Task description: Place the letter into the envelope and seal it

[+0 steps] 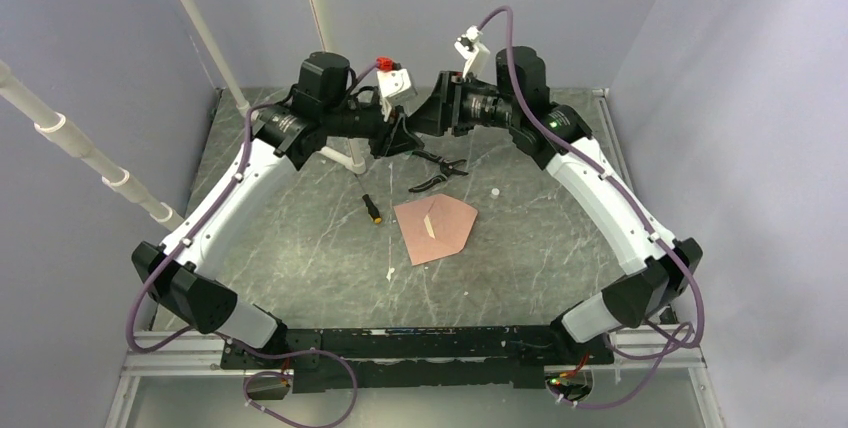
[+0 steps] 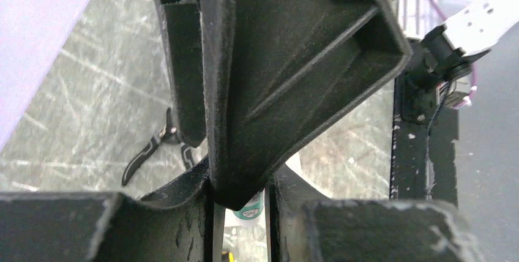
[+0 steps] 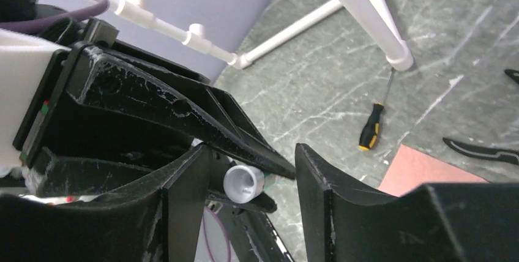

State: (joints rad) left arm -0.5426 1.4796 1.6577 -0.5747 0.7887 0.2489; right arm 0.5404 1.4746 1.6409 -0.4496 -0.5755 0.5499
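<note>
both arms are sitting tip to tip over the far mid of the table [image 1: 300,248], well apart from the envelope [image 1: 435,229]. the envelope is lying flat nearer the bases w/ flap open and its pale strip [image 1: 430,220] showing. the letter isn't showing as a separate sheet anywhere. prob it's already inside, but can't tell for sure.

left gripper [image 2: 242,213] is pinching narrow on a small tube [image 3: 243,182] w/ a pale open end, looks like glue. right gripper [image 3: 251,158] is facing it, fingers apart and straddling the open end, not yet gripping.

my read: insertion likely done, sealing is all that's remaining. cap is already off, glue needs going on the flap, flap getting folded & pressed. pliers [image 1: 438,170] and screwdriver [image 1: 372,208] are lying nearby, not involved.
</note>
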